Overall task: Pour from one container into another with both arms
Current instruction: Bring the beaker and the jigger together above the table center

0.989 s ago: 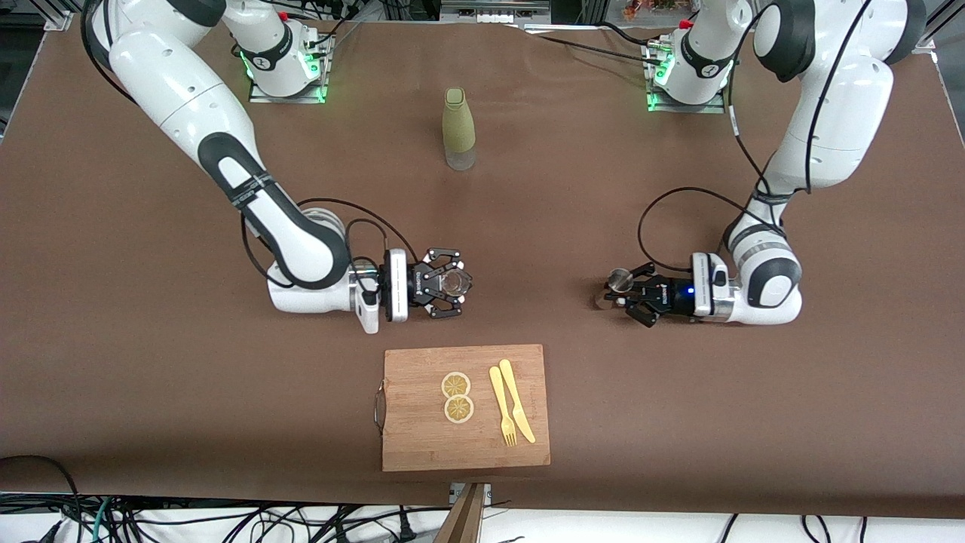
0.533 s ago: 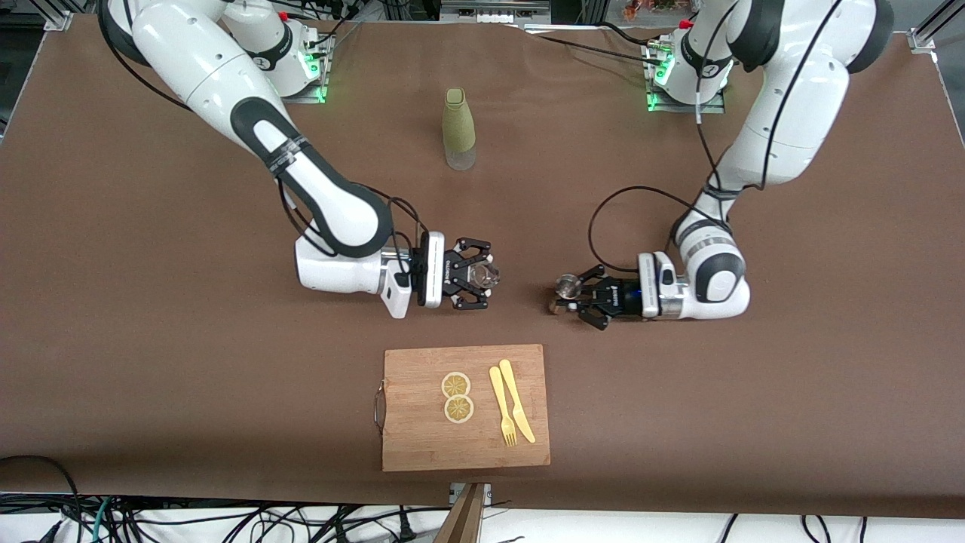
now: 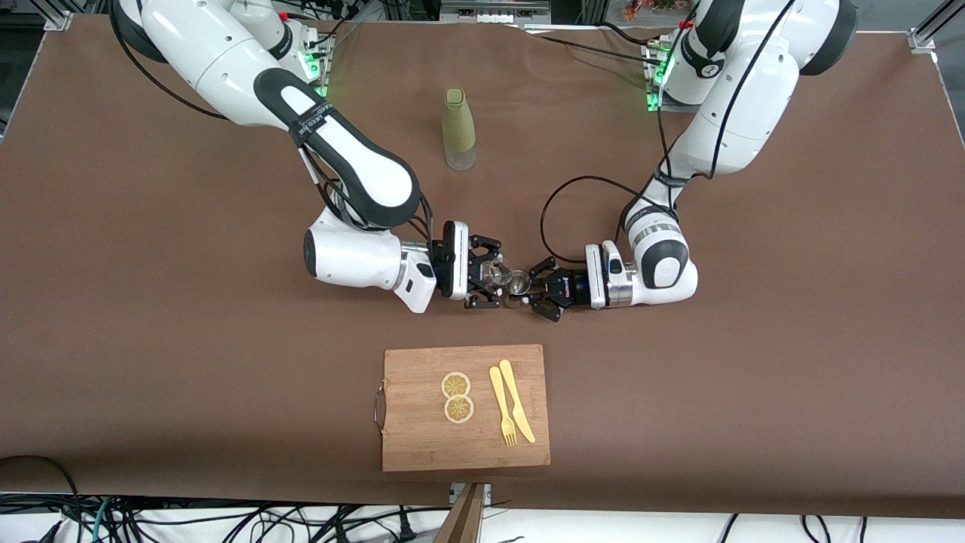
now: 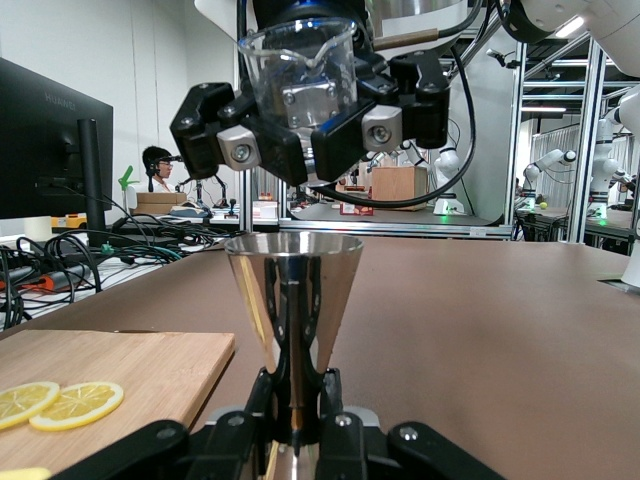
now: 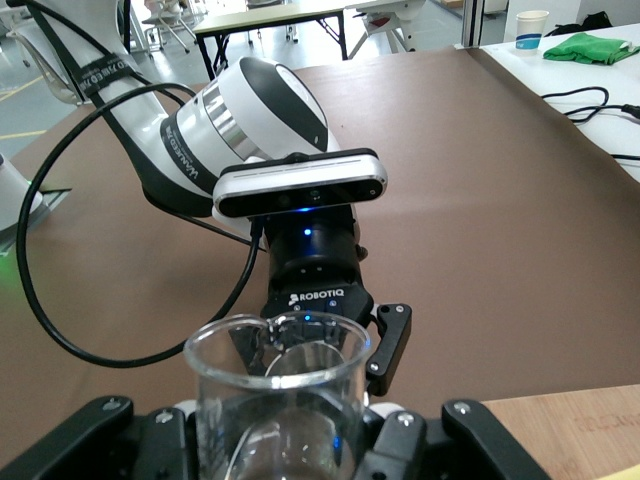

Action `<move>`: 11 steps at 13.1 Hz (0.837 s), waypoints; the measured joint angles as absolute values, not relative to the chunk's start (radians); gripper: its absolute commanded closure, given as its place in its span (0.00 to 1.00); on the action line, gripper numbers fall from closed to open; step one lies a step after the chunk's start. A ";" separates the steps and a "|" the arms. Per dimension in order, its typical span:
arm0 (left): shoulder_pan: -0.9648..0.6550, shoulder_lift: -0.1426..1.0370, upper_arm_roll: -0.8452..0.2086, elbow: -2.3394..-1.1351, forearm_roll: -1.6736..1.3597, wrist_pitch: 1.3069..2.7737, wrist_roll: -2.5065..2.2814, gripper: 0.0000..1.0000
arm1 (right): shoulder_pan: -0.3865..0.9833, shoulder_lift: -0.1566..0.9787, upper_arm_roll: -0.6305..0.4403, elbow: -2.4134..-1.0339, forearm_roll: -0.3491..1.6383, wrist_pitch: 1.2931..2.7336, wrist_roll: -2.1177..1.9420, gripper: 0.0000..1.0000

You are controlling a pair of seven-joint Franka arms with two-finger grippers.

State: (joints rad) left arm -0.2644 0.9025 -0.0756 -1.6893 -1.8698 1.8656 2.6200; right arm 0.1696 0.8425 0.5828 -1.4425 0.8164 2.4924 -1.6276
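Front view, biggest first
Table [image 3: 151, 339]: brown cover, both arms reaching to mid-table.
Cutting board [image 3: 466, 452]: nearer the front camera than both grippers; two lemon slices [image 3: 457, 397], yellow fork [image 3: 500, 407] and knife [image 3: 516, 400] on it.
Green bottle [image 3: 458, 128]: upright, between the two bases.
Right gripper [image 3: 488, 273]: jaws pinching a clear glass beaker [image 4: 300, 75], held above the table.
Left gripper [image 3: 537, 290]: jaws pinching a steel jigger [image 4: 293, 300], upright.
Gap: beaker just beside the jigger, its rim higher than the jigger's mouth.
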 measured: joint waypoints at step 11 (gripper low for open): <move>-0.282 0.902 -0.091 -1.692 -1.898 1.907 2.623 1.00 | 0.169 0.839 0.578 -1.430 0.525 2.497 -1.620 1.00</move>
